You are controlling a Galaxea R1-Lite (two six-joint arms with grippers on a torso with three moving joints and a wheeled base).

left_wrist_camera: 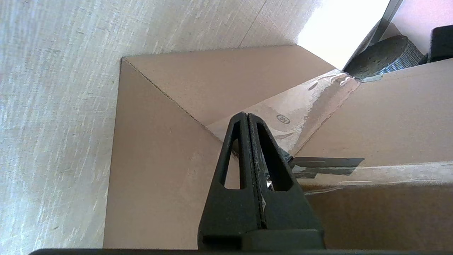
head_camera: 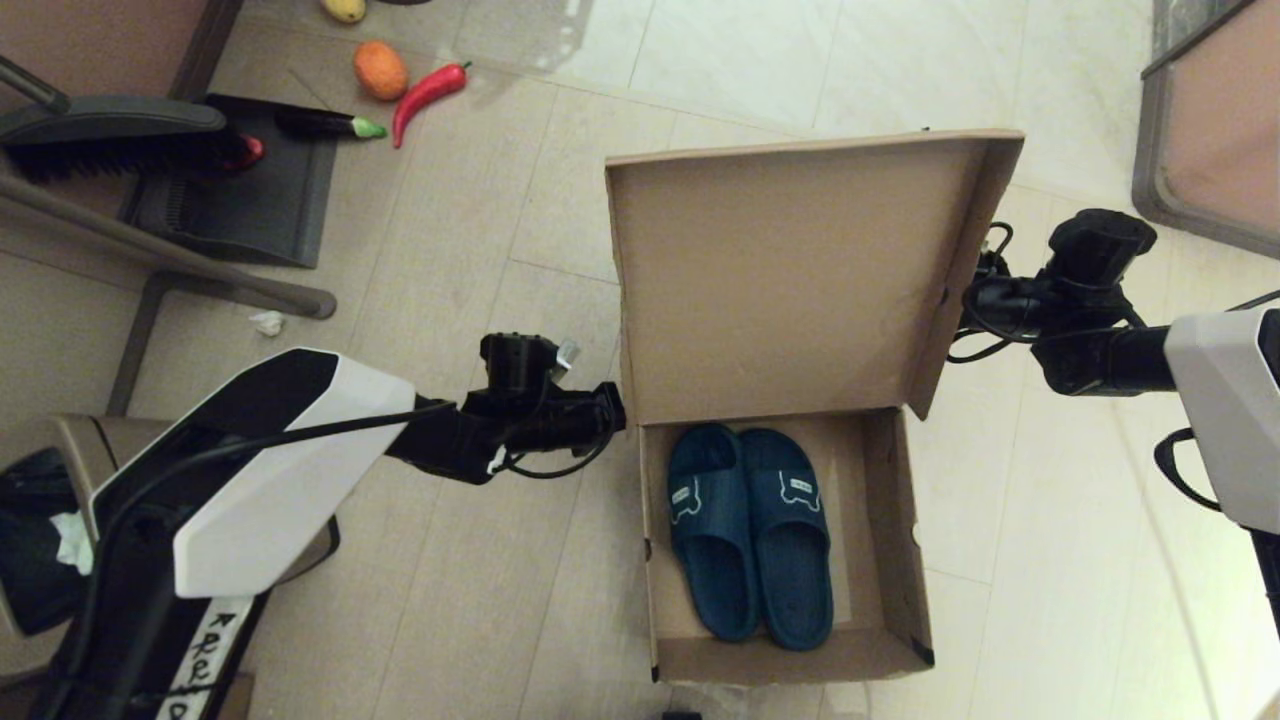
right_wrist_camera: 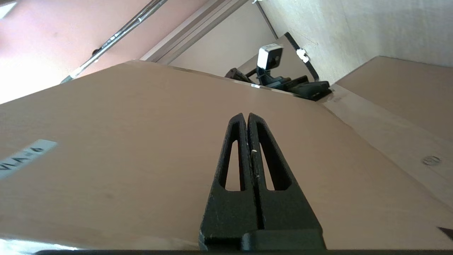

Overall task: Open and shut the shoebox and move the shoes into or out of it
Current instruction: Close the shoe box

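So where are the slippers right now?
In the head view, the teal slippers lie side by side inside the open shoebox, between the left gripper and right gripper.

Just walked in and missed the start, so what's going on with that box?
The shoebox sits on the floor with its lid standing open, and the pair of shoes lies side by side inside. The left gripper is at the lid's left lower corner and the right gripper at its right edge. Both have their fingers shut with nothing between them, beside the cardboard.
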